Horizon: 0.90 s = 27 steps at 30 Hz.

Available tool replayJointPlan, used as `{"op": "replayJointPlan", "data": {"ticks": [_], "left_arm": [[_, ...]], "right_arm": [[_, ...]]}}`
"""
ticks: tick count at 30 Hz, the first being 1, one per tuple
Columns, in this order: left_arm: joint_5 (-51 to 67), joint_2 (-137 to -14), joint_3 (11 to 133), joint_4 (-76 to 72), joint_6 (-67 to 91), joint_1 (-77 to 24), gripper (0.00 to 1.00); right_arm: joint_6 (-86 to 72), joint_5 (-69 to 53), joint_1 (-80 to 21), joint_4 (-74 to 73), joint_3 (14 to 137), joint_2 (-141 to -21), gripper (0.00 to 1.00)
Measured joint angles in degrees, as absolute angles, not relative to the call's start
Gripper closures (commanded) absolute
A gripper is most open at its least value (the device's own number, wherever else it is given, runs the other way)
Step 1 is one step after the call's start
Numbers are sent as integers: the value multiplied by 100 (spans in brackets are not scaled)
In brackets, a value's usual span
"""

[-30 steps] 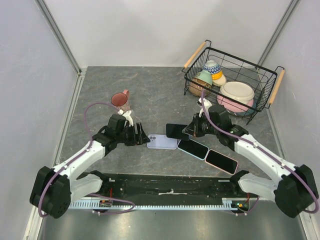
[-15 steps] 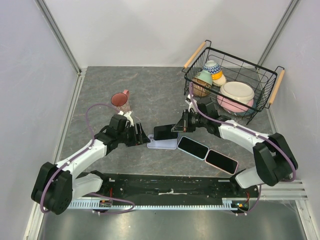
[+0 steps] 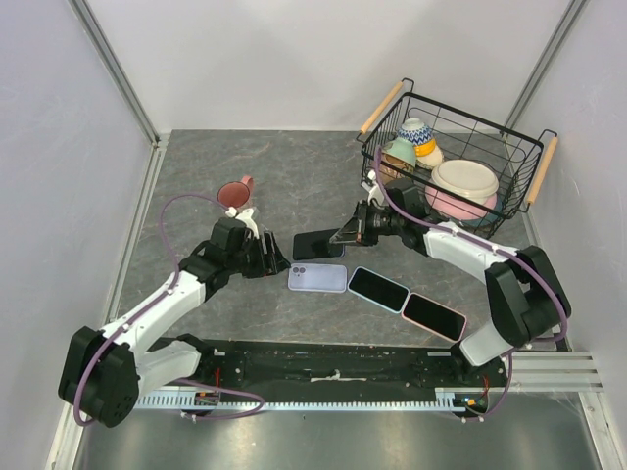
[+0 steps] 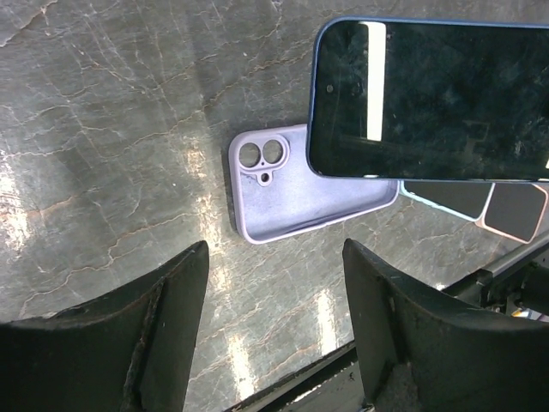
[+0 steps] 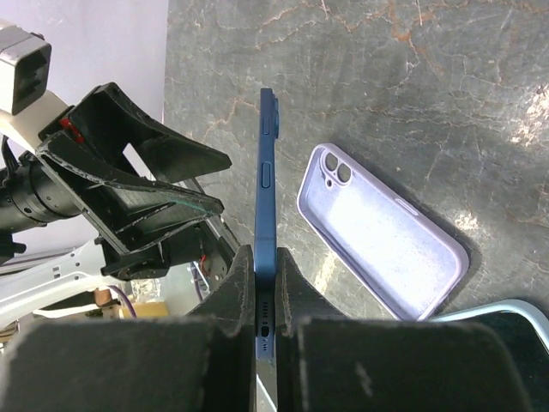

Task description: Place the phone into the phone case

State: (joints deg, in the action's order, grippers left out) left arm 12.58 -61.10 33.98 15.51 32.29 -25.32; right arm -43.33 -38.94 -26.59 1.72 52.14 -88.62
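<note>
Phone (image 3: 315, 246), clamped in the right claw (image 3: 346, 238), is held aloft beside the empty case (image 3: 317, 278); left claw (image 3: 278, 262) gapes, holding nothing; fitting not yet done

One blue phone (image 3: 318, 245), two other phones (image 3: 378, 289), one empty case (image 3: 317, 278), one basket (image 3: 382, 108), several bowls (image 3: 466, 178) and one cup (image 3: 234, 194) are counted.

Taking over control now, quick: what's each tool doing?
Left tool: open, holding nothing.
Right tool: shut on the phone.
</note>
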Motion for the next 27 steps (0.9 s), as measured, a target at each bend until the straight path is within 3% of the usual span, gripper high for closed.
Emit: {"op": "replayJointPlan", "data": {"ticks": [27], "left_arm": [[1063, -6488, 3509, 1793, 3057, -2532, 30]], "right_arm": [[-4845, -4171, -2676, 582, 4362, -9323, 100]]}}
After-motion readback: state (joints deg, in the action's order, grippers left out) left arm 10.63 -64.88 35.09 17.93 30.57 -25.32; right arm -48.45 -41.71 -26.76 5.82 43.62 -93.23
